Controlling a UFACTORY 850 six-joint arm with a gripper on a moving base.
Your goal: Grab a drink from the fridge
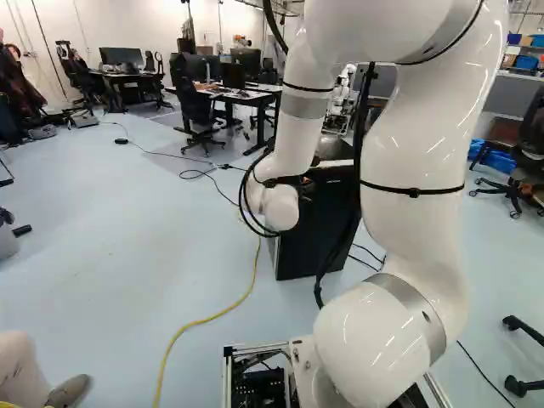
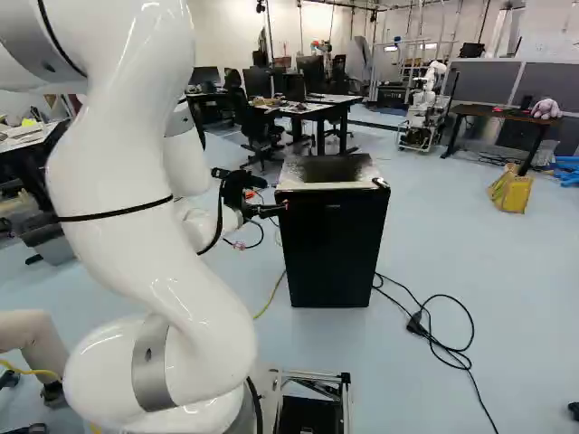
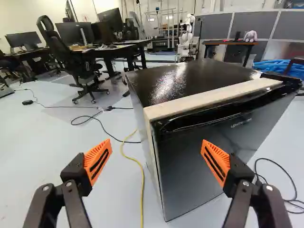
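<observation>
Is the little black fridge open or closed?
Closed: the fridge has its door flush against its front, with no gap showing.

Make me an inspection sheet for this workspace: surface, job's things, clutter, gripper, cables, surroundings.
Surface: pale blue floor, smooth-looking, under the fridge.
Fridge: black, upright; door looks shut; glossy top with a pale strip along its front edge.
Drink: nothing seen.
Clutter: yellow bag on the floor, at the right of the right base view.
Gripper: jaws apart, holding nothing, at the fridge's near corner.
Cables: yellow cord runs over the floor toward the fridge; black cable lies looped beside it, at the right in the right base view.
Surroundings: office chair, desk, another robot, all beyond the fridge.
</observation>
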